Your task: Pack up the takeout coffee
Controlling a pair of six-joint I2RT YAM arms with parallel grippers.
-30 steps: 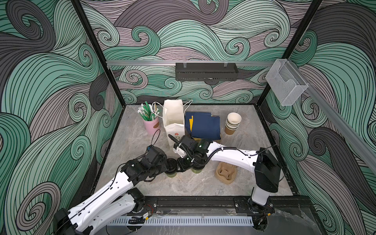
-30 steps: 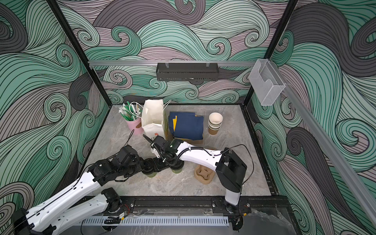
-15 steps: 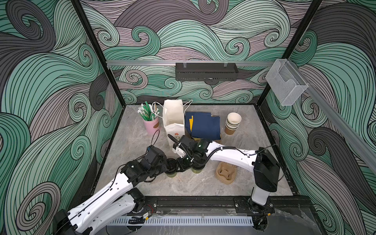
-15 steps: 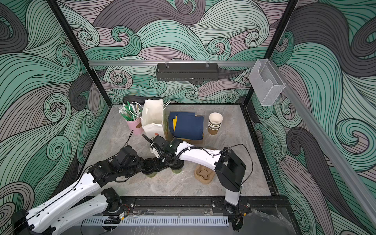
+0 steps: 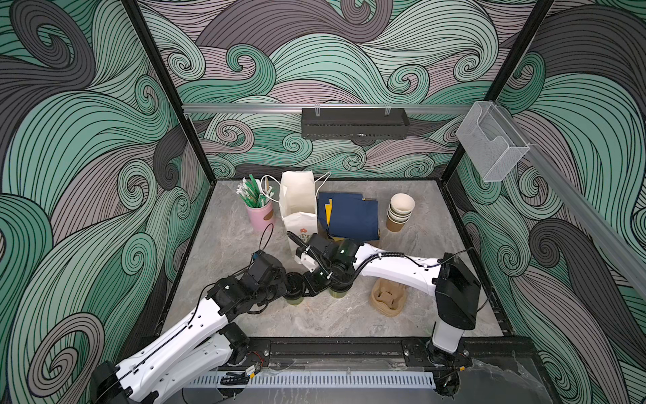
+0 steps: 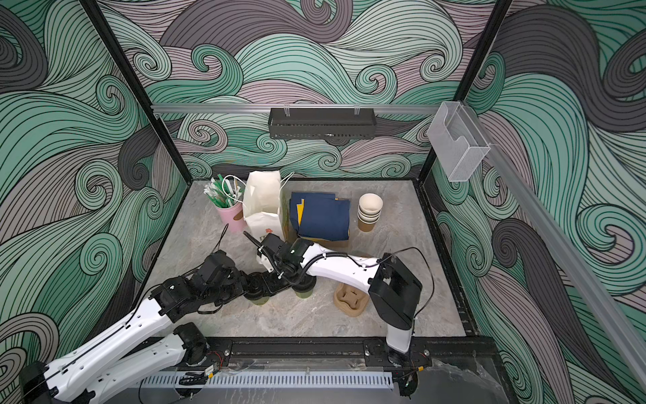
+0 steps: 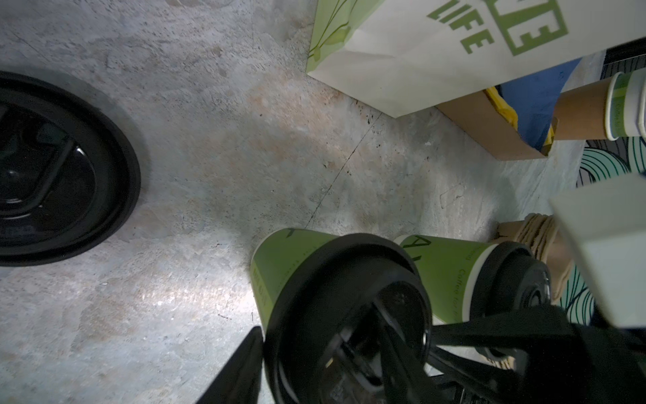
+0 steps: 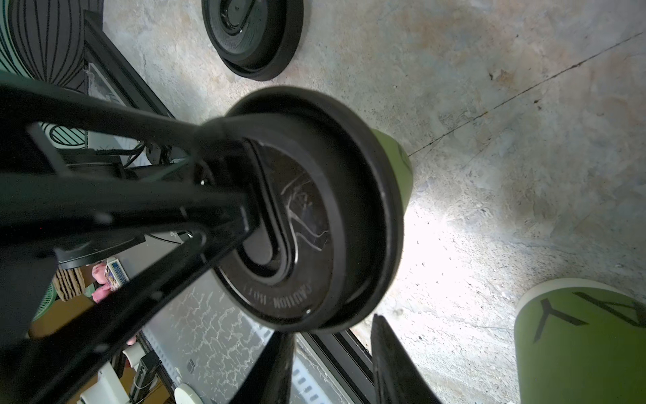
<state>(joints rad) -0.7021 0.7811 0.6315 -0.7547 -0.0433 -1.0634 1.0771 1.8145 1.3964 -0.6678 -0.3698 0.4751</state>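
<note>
Cups sit front-centre on tabletop [image 5: 314, 325], side by side and near each other: cup 1 [image 5: 293, 300] toward robot's left, cup 2 [image 5: 339, 294] toward its right, mostly hidden under right arm [image 5: 391, 269] in both top views. Both upright: long axis vertical, base on the stone, black sip lid facing up. Olive wall w/ dark lettering shows on each in left wrist view.

Left pincer [image 5: 285, 285] sits low at cup 1's lid, on its left side. Fingers stand apart, straddling the rim: one finger [image 7: 244, 363] outside the lid edge, the other laid across the lid top. Can't tell if they actually squeeze it. Right pincer [image 8: 328, 328] reaches in from the opposite side, between the 2 cups. Its tips are spread w/ a clear gap between them, right at cup 1's rim (contact unclear), gripping nothing.

Loose black lid [image 7: 52, 164] lies flat on tabletop near cup 1, not touching it. White paper bag [image 5: 300, 206] stands behind the cups. Box of navy napkins [image 5: 353, 217] is beside it, stack of lidless cups [image 5: 400, 211] further right, pink holder of stirrers [image 5: 260, 213] on bag's other side. Pulp carrier [image 5: 388, 299] rests near cup 2, on its right.
</note>
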